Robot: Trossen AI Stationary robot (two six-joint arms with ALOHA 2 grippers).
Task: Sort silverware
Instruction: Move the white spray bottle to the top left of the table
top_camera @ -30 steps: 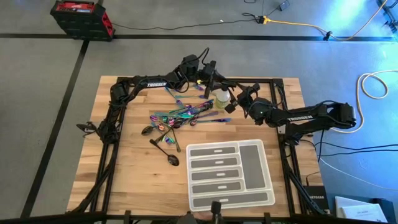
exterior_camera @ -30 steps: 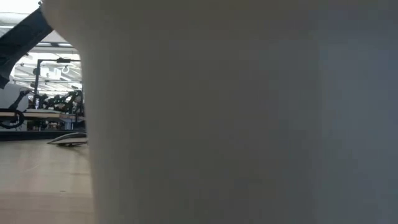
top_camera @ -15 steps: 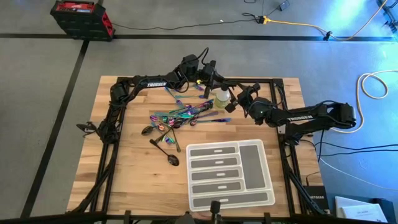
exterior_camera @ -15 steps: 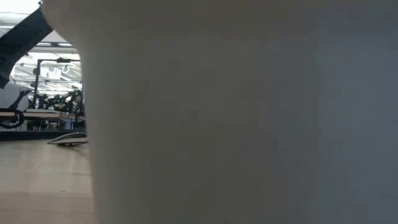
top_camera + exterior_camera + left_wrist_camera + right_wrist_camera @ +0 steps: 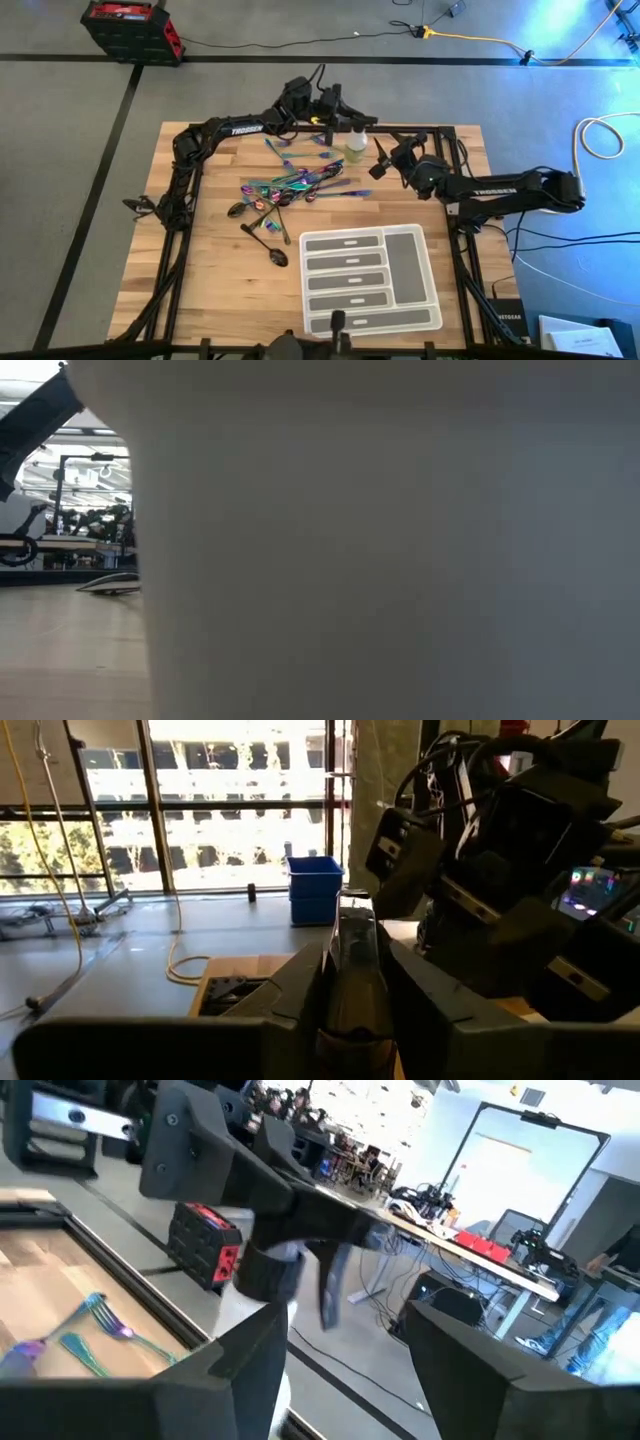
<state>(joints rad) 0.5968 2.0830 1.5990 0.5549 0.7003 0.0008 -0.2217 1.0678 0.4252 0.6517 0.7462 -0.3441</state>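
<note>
White-grey compartment tray (image 5: 418,262) sits at the near right of the wooden table (image 5: 215,285); all its slots look bare, nothing lying in them. In the low view a pale blurred surface up close blocks nearly everything.

Further back, the silverware (image 5: 285,192) lies loose on the table left of centre: dark spoons nearest, iridescent pieces piled mid-table, a few forks (image 5: 285,153) toward the far edge. None in the tray.

At the far edge hangs the yellow-green spray bottle (image 5: 356,142), upright in the air. Left gripper (image 5: 338,108) holds it by its top; in the left wrist view the fingers (image 5: 300,982) are clenched on a slim dark upright part (image 5: 352,960), the bottle's. Right gripper (image 5: 382,160) hangs right of the bottle, jaws spread wide, holding nothing.

Versus a second ago: left gripper has shifted toward the far edge, bottle moved slightly the same way, right arm pulled a little right. Silverware and tray unchanged.
</note>
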